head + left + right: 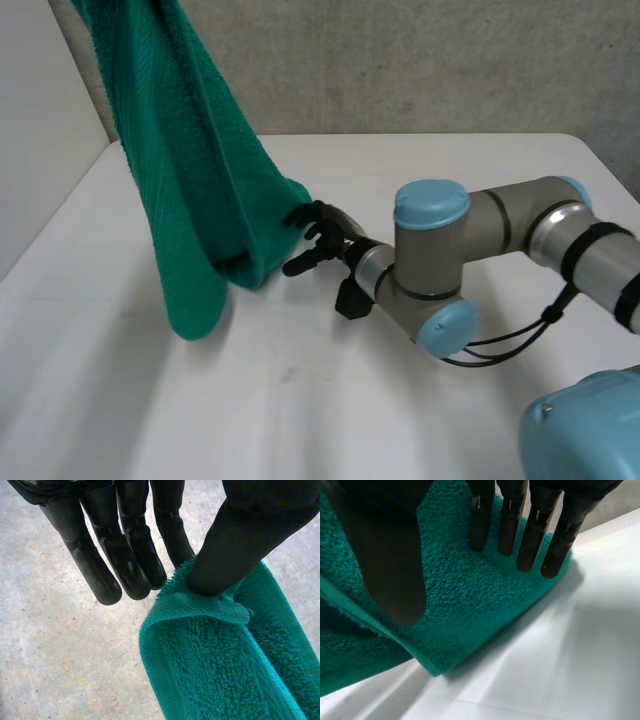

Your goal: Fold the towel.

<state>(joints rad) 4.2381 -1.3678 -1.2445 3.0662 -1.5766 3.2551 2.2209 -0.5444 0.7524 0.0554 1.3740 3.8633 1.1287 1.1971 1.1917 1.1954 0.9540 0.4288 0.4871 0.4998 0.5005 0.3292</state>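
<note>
Overhead, towel (pixel 190 180) hangs with its low end near the table (pixel 300 400), right hand (pixel 322 235) at its edge; left wrist: left hand (pixel 125 555) pinches an upper edge thumb-to-finger, probably to suspend it; right wrist: straight fingers (pixel 530 535) lie against the towel, likely steadying it.

There is one towel (pixel 190 200), one table (pixel 120 400) and two hands, a left hand (pixel 120 545) and a right hand (pixel 325 230); one arm (pixel 500 230) is at the right.
</note>
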